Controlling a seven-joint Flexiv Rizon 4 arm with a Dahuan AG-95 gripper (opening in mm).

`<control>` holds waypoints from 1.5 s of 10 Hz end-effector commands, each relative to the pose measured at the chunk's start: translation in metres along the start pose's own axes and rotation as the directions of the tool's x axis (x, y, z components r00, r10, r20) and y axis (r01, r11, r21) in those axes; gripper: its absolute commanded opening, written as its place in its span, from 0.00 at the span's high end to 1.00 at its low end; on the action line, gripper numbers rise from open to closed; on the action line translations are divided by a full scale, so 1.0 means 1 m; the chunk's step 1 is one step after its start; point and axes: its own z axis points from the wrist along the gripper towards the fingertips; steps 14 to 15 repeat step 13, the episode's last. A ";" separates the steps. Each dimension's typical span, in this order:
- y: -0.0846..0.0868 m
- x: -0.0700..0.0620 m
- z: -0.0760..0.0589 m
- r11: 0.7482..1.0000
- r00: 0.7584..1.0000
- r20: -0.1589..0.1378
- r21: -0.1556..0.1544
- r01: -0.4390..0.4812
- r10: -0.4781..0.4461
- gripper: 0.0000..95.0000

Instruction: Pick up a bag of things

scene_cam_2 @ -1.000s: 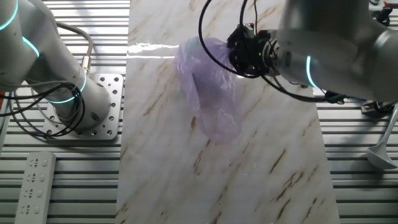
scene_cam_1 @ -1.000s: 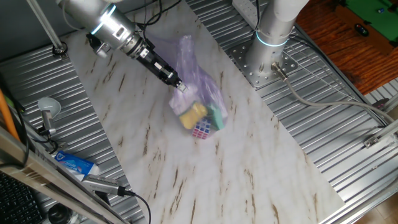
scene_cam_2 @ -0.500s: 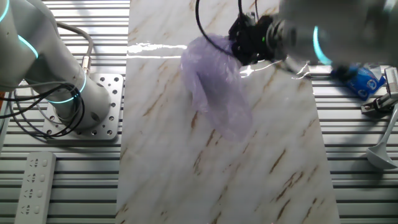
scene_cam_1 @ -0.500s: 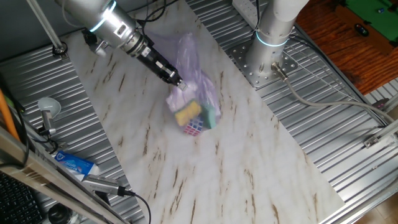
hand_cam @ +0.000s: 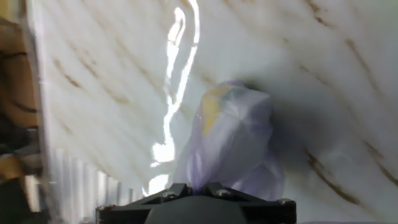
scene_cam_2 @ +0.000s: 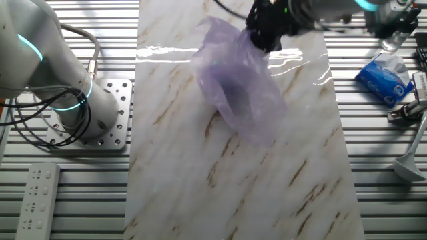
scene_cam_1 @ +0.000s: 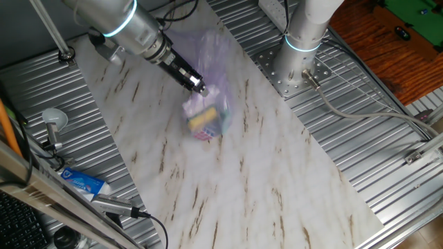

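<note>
The pale-purple plastic bag (scene_cam_1: 206, 111) hangs from my gripper (scene_cam_1: 197, 88) above the marble board, a yellow block (scene_cam_1: 203, 121) showing through near its bottom. In the other fixed view the bag (scene_cam_2: 237, 83) trails down from the gripper (scene_cam_2: 261, 37). In the hand view the bag (hand_cam: 233, 140) hangs straight below the fingers, its neck pinched between them at the gripper (hand_cam: 198, 186). The gripper is shut on the bag's top. The green piece and the cube are blurred.
The arm's base (scene_cam_1: 297, 66) stands at the back right on the ribbed metal table (scene_cam_1: 387, 173). A blue-and-white pack of tissues and a ladle (scene_cam_1: 52, 124) lie left of the marble board (scene_cam_1: 242, 187). A power strip lies near the base.
The gripper has risen and carried the bag up with it. The bag's lower end has left the board and now swings under the fingers.
</note>
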 end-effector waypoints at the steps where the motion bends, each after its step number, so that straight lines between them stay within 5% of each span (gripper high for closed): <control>1: 0.007 0.005 -0.008 1.000 1.000 -0.007 -0.013 -0.005 0.005 1.00; 7: 0.037 0.027 -0.042 1.000 1.000 -0.026 -0.018 -0.017 0.017 1.00; 15: 0.040 0.029 -0.046 1.000 1.000 -0.015 -0.012 -0.007 0.007 1.00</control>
